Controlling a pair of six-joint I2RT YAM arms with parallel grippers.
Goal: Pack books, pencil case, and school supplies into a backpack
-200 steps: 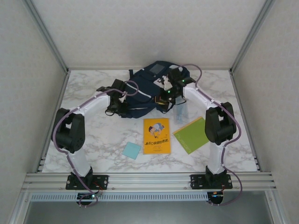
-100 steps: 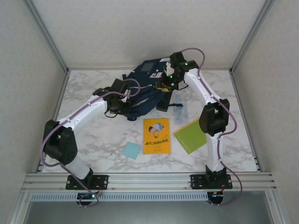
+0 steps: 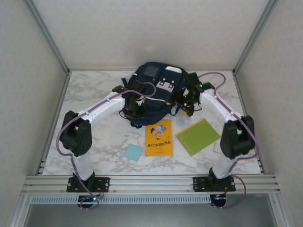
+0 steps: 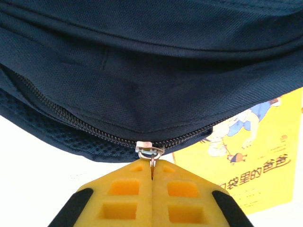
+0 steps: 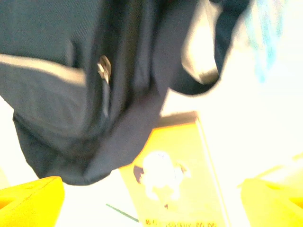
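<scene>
The navy backpack [image 3: 154,87] lies at the back middle of the table, its near edge over the top of the orange-yellow book [image 3: 158,138]. My left gripper [image 3: 134,108] is shut on the metal zipper pull [image 4: 152,160] at the backpack's [image 4: 142,71] lower edge. My right gripper [image 3: 185,105] stands open just right of the backpack [image 5: 71,71], above the orange book [image 5: 180,179], with nothing between its fingers [image 5: 28,198]. The lime green book [image 3: 198,136] lies to the right. The bluish pencil case peeks out under the right arm. The light-blue pad [image 3: 133,152] lies front left.
White panels wall in the marble table [image 3: 94,94] on three sides, and an aluminium rail [image 3: 151,180] runs along its front edge. A dark strap of the backpack hangs near the right gripper.
My right gripper has opened, let go of the backpack and dropped to the right. The backpack has settled toward the front over the orange book's top. My left gripper moved right, still shut.
</scene>
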